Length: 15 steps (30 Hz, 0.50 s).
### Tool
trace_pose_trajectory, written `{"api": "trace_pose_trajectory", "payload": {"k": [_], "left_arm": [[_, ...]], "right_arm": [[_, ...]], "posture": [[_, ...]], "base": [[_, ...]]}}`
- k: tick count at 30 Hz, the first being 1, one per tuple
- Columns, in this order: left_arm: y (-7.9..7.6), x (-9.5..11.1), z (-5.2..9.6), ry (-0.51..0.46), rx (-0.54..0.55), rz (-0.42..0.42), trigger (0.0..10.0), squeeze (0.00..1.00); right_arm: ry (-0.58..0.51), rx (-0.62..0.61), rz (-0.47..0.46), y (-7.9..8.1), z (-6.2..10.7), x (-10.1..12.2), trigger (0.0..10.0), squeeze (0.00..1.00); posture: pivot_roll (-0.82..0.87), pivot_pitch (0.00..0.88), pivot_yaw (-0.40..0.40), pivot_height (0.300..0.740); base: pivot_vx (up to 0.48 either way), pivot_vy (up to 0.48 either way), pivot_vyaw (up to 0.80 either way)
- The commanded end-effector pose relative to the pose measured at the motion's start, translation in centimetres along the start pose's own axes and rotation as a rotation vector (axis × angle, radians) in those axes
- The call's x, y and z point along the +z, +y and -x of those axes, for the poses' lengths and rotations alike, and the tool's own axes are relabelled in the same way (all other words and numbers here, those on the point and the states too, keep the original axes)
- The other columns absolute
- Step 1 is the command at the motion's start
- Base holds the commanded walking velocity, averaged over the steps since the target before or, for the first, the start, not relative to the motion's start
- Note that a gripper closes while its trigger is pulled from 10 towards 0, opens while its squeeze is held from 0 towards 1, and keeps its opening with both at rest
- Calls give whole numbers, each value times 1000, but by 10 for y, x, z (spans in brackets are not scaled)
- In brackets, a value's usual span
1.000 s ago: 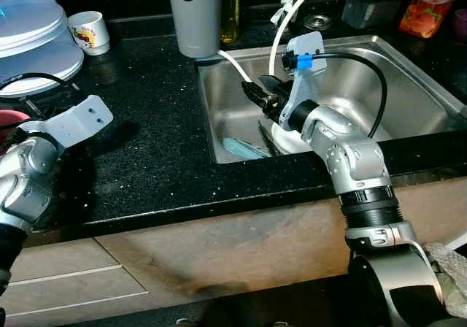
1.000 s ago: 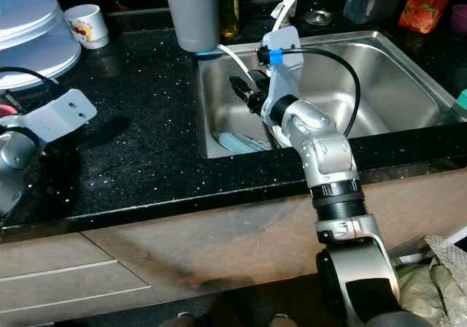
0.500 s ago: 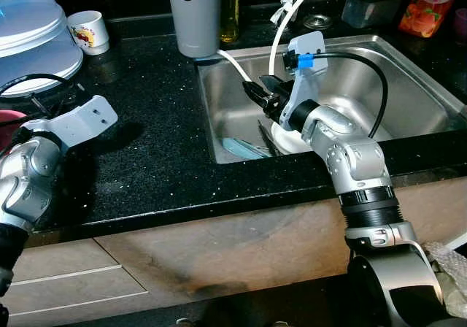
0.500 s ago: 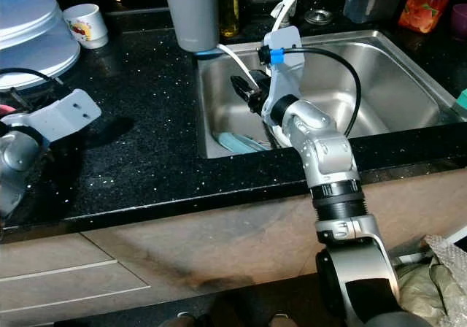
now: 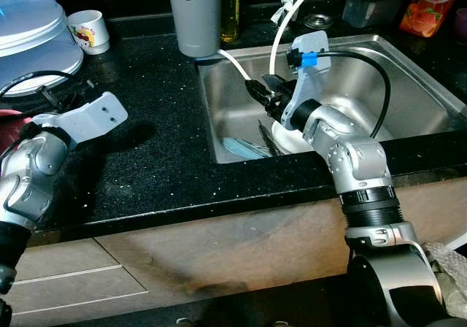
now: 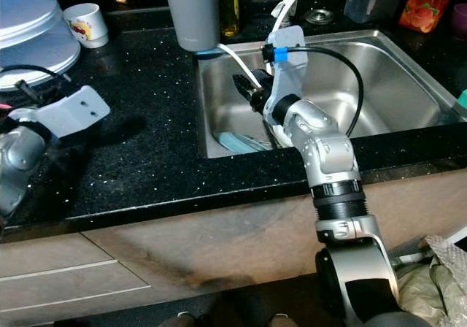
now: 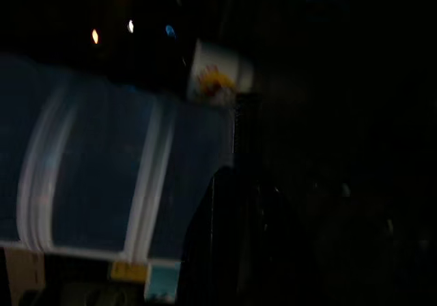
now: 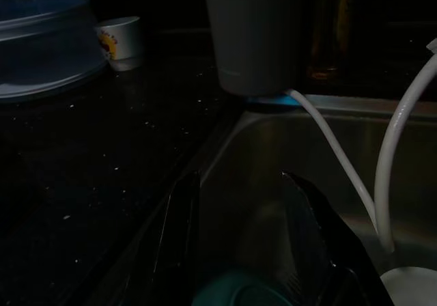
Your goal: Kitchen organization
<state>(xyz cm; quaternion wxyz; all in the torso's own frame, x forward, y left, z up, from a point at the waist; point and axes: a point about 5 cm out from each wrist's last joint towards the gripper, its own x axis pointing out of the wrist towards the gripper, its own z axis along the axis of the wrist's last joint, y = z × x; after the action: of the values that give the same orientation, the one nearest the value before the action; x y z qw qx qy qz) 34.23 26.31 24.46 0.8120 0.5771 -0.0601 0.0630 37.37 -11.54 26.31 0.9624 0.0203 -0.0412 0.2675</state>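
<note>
Before me runs a black, speckled countertop [image 5: 160, 152]; a stainless steel sink [image 5: 408, 86] is set into it on my right; below the edge sits a brown wooden cabinet front [image 5: 241, 247] with pale drawer fronts [image 5: 66, 276] to my left; the light is dim, the back of the counter in shadow.

Head stereo pair looks down on tabletop [image 5: 160, 144] and sink [image 5: 408, 86]. Right wrist camera faces close into sink; both wrist cameras catch the cup [image 8: 121, 41].
</note>
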Motion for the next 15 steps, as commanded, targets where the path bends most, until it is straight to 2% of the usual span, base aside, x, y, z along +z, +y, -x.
{"api": "trace_pose_trajectory", "payload": {"k": [1, 4, 11, 13, 15], "left_arm": [[3, 10, -1, -50, 21, 21, 0, 0], [6, 25, -3, -118, 30, 37, 0, 0], [8, 42, -4, -203, 38, 71, 0, 0], [8, 49, -3, -240, 38, 94, 0, 0], [9, 57, -3, -283, 40, 161, 0, 0]], "right_arm": [[-7, 13, -13, 4, -1, 2, 10000, 0], [-11, 10, -15, 3, -1, 3, 10000, 0], [-12, 4, -12, 2, -1, 3, 10000, 0], [-13, 1, -12, 1, 0, 4, 10000, 0], [-15, -4, -14, 0, 0, 4, 10000, 0]], "posture": [[36, 123, 25, 740], [36, 123, 25, 740], [34, 122, 28, 740], [34, 122, 28, 740], [33, 122, 30, 740]], "base": [[0, 0, 0], [0, 0, 0], [0, 0, 0], [0, 0, 0], [0, 0, 0]]}}
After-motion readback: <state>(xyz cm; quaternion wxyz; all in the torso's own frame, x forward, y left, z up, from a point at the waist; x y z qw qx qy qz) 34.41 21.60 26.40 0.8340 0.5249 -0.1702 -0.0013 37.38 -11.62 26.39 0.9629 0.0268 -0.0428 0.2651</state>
